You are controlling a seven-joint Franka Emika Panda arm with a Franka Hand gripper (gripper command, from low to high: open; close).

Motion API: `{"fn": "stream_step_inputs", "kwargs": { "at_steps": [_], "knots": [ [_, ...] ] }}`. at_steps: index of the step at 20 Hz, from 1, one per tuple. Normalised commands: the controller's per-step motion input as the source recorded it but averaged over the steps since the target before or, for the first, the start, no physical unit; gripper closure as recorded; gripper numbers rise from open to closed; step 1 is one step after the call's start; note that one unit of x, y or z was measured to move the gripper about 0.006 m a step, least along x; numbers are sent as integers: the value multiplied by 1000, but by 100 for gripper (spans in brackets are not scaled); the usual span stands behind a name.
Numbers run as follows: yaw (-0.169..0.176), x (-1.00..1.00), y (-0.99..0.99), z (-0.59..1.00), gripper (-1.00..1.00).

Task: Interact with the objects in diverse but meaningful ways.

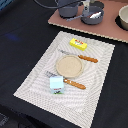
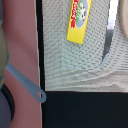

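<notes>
A yellow rectangular box [image 1: 78, 43] lies at the far end of the striped placemat [image 1: 35, 82]; in the wrist view the box [image 2: 79, 20] lies flat on the mat [image 2: 75, 65]. A pale blue carton [image 1: 56, 84] stands near the mat's near end. My gripper [image 1: 88, 7] is at the far edge, above the pink board [image 1: 107, 27], well apart from the box; its fingers are too blurred to read and do not show in the wrist view. No white-and-blue tube or pan with a reddish-brown handle is in view.
A tan plate [image 1: 69, 65] sits mid-mat between an orange-handled knife [image 1: 81, 57] and fork [image 1: 69, 81]. A dark grey pot [image 1: 67, 9] and a grey pan [image 1: 94, 16] stand on the board; a bowl [image 1: 123, 17] is at the exterior view's right. A grey handle [image 2: 25, 82] overhangs the board [image 2: 22, 45].
</notes>
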Motion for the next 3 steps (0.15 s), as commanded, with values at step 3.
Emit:
{"fn": "stream_step_inputs", "kwargs": {
  "at_steps": [3],
  "knots": [
    [0,0,0,0,-100]
  ]
}}
